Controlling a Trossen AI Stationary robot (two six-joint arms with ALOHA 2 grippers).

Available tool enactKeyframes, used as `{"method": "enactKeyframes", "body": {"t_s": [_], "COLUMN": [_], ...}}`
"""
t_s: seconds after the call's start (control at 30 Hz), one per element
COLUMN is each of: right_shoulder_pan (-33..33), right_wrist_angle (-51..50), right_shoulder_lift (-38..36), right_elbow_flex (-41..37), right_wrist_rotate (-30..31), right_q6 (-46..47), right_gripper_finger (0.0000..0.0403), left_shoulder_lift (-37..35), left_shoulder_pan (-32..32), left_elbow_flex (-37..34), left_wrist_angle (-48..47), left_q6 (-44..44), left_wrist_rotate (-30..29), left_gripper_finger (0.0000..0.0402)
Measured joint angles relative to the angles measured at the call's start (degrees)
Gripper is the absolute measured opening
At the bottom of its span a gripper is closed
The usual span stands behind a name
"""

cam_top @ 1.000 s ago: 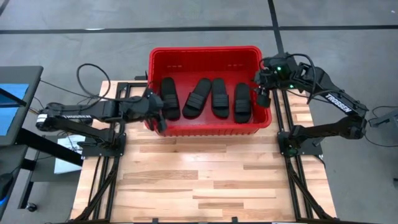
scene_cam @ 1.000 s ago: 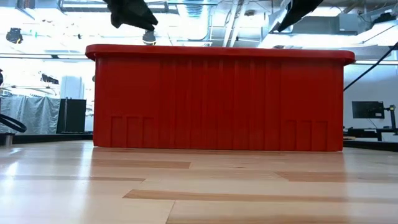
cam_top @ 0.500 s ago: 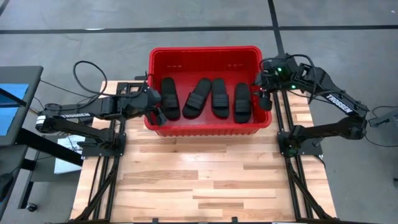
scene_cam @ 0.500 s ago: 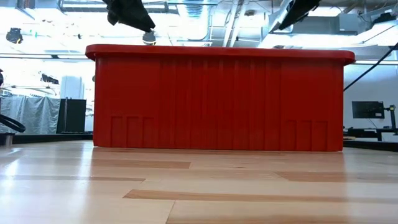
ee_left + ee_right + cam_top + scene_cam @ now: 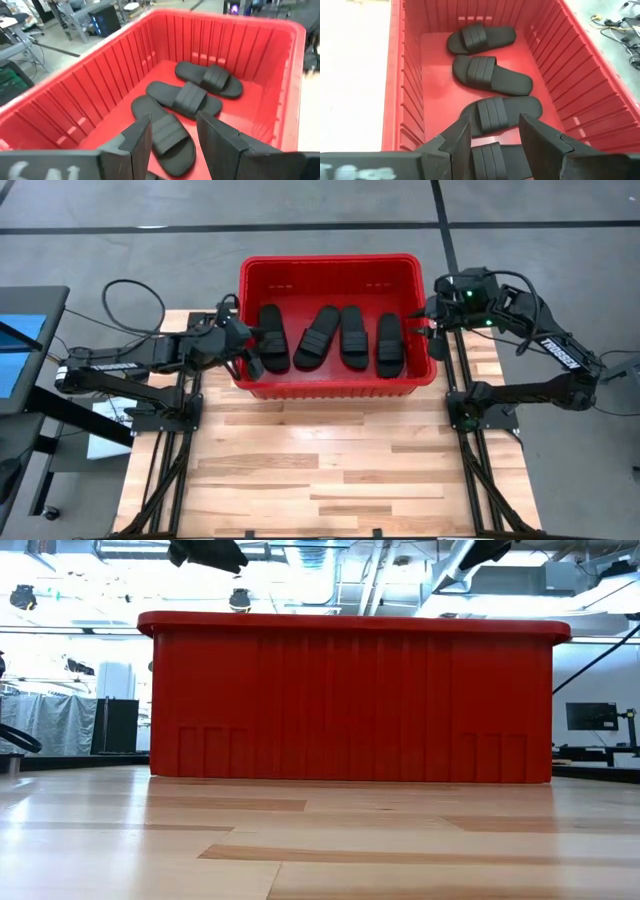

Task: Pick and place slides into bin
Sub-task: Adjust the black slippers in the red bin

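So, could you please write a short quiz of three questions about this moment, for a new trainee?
1. How many slides lie in the bin?
2. True or false: the left gripper holds a slide.
3. Where is the right gripper? A) over the bare table in front of the bin. B) at the bin's right wall. C) resting on the floor.

Key:
1. Four, side by side on the bin's floor.
2. False. In the left wrist view its fingers are apart with nothing between them.
3. B, and it is open too.
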Motion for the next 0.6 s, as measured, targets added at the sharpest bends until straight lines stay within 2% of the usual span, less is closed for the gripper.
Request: {"method": "enactKeyframes", "body": {"t_s": [0.43,0.6], "right_shoulder_pan": [1.55,1.56], "right_wrist_angle": [0.52,0.59], "right_shoulder_lift": [1.80,4.25], "right_elbow_flex": [-0.02,-0.02], "right_wrist_rotate": [0.78,3.48], "right_q6": [-0.83,-0.67], "right_gripper_finger": [0.0156,0.0156], "left_shoulder_lift": [-0.53,-0.53], "left_shoulder_pan": [0.00,0.00], "left_elbow_flex": [0.02,0.02], "left_wrist_angle": [0.16,0.18], "left_q6": [-0.25,-0.27], "left_wrist_rotate": [0.04,0.04], "left_gripper_finger": [0.0148,0.0148]}}
